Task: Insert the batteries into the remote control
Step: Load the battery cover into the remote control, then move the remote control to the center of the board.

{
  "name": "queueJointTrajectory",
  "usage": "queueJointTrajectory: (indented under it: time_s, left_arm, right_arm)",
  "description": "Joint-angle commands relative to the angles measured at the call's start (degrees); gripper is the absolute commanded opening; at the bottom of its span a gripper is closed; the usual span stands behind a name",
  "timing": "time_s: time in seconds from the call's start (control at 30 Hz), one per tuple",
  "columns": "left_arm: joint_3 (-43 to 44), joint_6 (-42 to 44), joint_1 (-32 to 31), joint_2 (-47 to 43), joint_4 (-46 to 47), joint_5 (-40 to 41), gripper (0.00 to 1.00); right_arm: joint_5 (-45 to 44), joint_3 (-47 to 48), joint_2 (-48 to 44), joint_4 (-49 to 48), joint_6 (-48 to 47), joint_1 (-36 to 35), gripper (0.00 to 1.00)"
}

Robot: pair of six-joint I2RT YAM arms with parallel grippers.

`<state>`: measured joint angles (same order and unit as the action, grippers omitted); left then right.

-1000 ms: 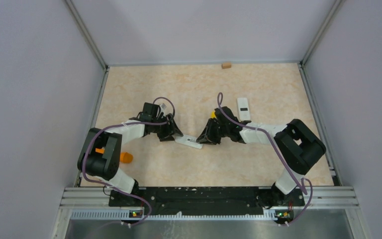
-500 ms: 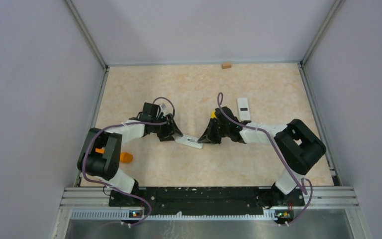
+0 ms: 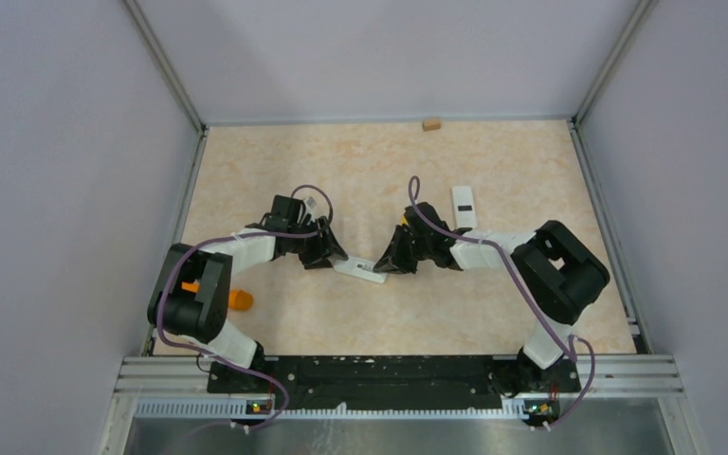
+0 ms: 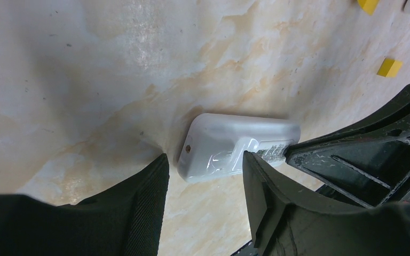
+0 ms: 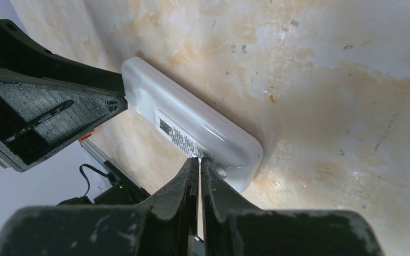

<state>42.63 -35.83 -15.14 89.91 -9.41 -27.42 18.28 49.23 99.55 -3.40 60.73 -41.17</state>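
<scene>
The remote control (image 3: 360, 270) lies flat on the counter (image 3: 493, 322) near its middle, a little closer to the near edge than to the far one, with its plain white back up and a printed label showing on that face. It lies at a slant, its left end further from the near edge than its right end. The left pincer (image 4: 204, 157) stands wide, its two dark fingers (image 4: 144, 208) well apart; the rounded left end of the remote shows in the gap between them, and in the right wrist view one of these fingers rests against that end. The right pincer (image 5: 198, 160) is at the other end with its fingers pressed together to a thin slit, the tips down on the remote's back just beside the label; whether anything is caught in that slit cannot be told. A second white remote (image 3: 464, 206), showing a small dark screen, lies further toward the far edge and the right edge, just beside the right arm. A small brown block (image 3: 430, 123) sits against the far edge. An orange cylinder (image 3: 239, 300) lies near the left edge, by the left arm's elbow. Two small yellow blocks (image 4: 388, 67) show in the left wrist view, beyond the remote.
</scene>
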Motion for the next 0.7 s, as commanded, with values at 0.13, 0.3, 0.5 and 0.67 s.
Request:
queueJointTrajectory:
  time_s: [0.13,0.3,0.5,0.67]
  left_arm:
    - [0.3,0.3,0.3,-0.5,0.4,-0.3,0.56]
    - [1.5,0.0,0.5,-3.0,-1.0,1.3,0.57]
    - [4.8,-0.2,1.5,-12.2,-5.6,10.7,0.79]
    - [7.0,1.4,1.7,-22.1,-12.2,28.9,0.99]
  right_arm:
    - [-2.3,1.9,1.5,2.3,-0.1,-1.7,0.06]
    - [-4.3,3.3,-2.4,0.7,-3.9,-1.8,0.08]
    - [-3.0,5.3,-8.1,-4.0,-20.0,-1.8,0.35]
    - [-0.1,6.9,-7.6,-0.9,-41.8,-3.2,0.9]
